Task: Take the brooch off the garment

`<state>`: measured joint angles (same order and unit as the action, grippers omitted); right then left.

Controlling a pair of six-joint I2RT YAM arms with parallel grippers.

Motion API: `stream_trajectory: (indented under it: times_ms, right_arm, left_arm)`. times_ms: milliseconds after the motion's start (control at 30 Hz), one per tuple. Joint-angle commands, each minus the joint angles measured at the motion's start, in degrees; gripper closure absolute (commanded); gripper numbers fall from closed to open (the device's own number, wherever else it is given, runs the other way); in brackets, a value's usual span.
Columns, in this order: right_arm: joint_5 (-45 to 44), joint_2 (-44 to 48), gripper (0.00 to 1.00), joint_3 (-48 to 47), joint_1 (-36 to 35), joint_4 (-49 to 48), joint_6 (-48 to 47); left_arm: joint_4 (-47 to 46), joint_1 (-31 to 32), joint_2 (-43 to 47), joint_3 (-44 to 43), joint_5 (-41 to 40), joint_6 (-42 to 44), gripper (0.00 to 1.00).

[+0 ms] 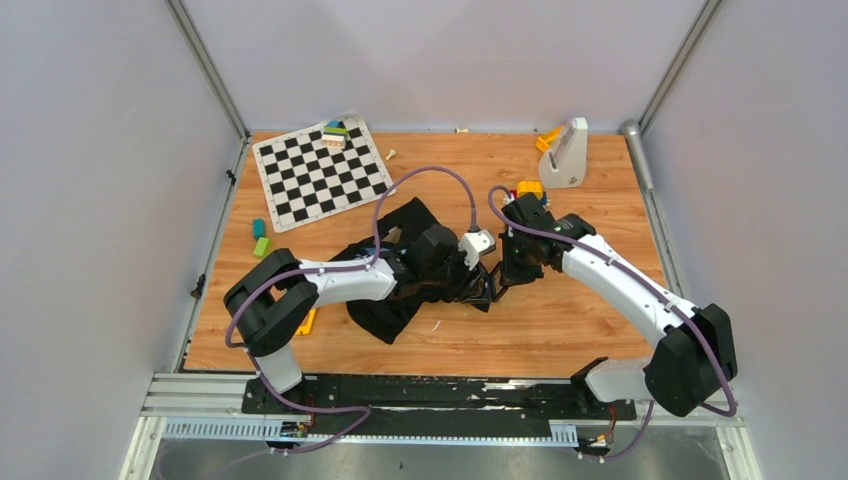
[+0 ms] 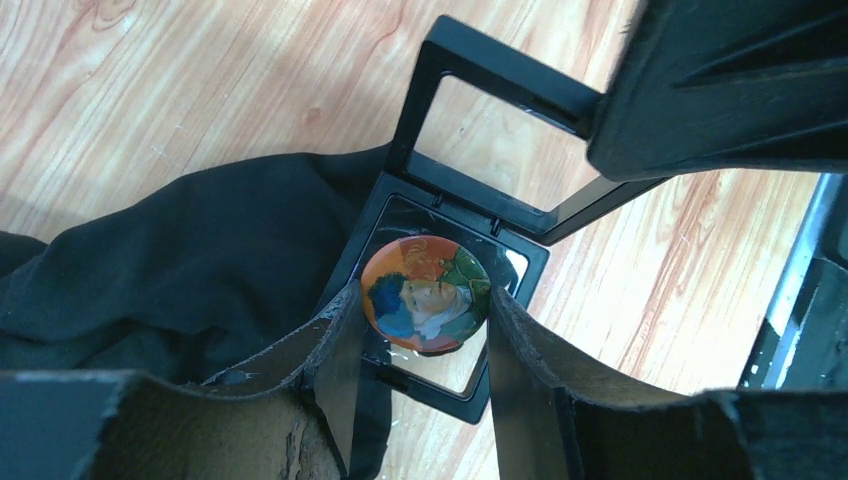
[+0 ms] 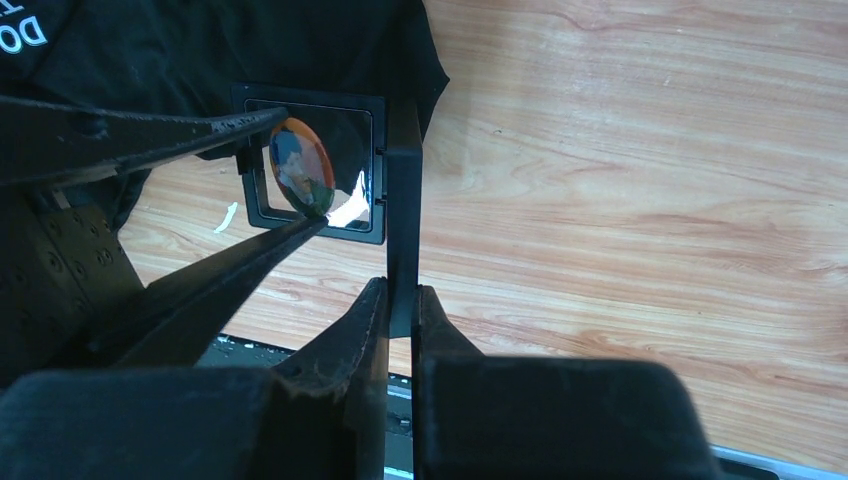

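A wooden table (image 1: 560, 320) carries a black-and-white checkerboard mat (image 1: 320, 172) at its far left, with a small stack of colored blocks (image 1: 334, 134) on the mat's far edge. A teal block (image 1: 258, 227) and a green block (image 1: 261, 246) lie just beside each other near the left edge. A white stand (image 1: 566, 155) sits at the far right, an orange piece (image 1: 547, 139) just beside it. Near the middle, a black hinged frame (image 2: 470, 200) is open, 1 leaf flat and 1 raised. A white scrap (image 3: 228, 216) lies close by.

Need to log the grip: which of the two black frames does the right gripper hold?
The empty frame, swung open and clamped in the right gripper. The other frame backs the brooch that the left gripper pinches.
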<state>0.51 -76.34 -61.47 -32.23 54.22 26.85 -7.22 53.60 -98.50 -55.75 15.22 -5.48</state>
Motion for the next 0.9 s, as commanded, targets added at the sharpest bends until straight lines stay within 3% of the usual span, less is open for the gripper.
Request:
stream_trajectory:
  times_ms: [0,200,333,600,733,867]
  right_arm:
    - [0.45,-0.41,1.00,-2.07,-0.38,-0.52,-0.13]
    - [-1.96,-0.61,1.00,-1.40,-0.39,-0.53,-0.13]
    - [-5.88,-1.03,1.00,-0.70,-0.29,0.08,0.08]
    - [-11.19,-1.70,1.00,0.34,0.93,1.62,0.60]
    - [-13.18,-2.03,1.00,0.67,1.54,1.93,1.29]
    - [-16.12,-3.20,1.00,1.15,1.69,2.99,2.42]
  left_arm:
    - [1.41,2.47,-1.18,-3.08,-5.18,4.20,0.60]
    - [2.38,2.55,-1.20,-4.21,-5.23,2.97,0.30]
    - [1.85,2.60,0.46,-3.59,-5.33,1.46,0.17]
    - [3.14,2.52,3.63,-2.86,-6.47,-0.68,0.14]
    - [2.76,2.51,3.10,-2.53,-6.93,-3.71,0.22]
    - [1.06,2.31,1.05,-2.25,-6.96,-6.57,0.38]
